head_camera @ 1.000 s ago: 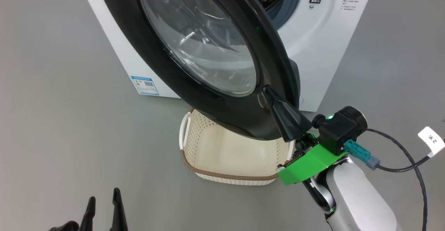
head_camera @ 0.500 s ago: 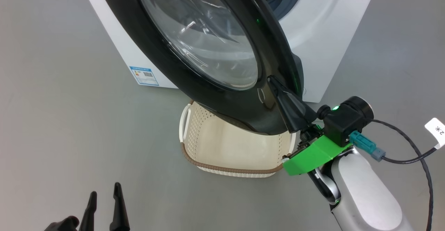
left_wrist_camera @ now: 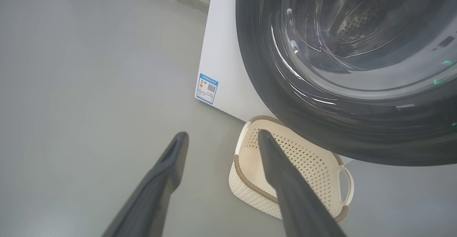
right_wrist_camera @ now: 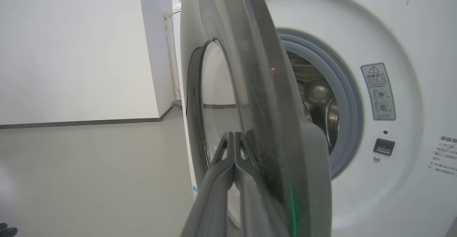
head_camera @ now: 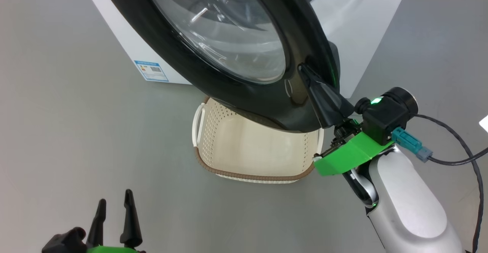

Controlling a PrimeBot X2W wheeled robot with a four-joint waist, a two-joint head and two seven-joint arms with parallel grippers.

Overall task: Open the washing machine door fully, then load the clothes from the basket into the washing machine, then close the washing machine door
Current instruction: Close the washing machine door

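While pressed together, resting tips of right gripper against door, on black ring just beside glass. Standing partly open from machine behind. Below and left of that gripper: basket, under door's lower edge. Left gripper spread apart, gripping nothing, well short of basket.

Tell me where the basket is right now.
In the head view the basket sits on the floor at centre, directly in front of the washing machine, its far end under the open door.

door: glossy black ring, clear glass | basket: perforated cream plastic
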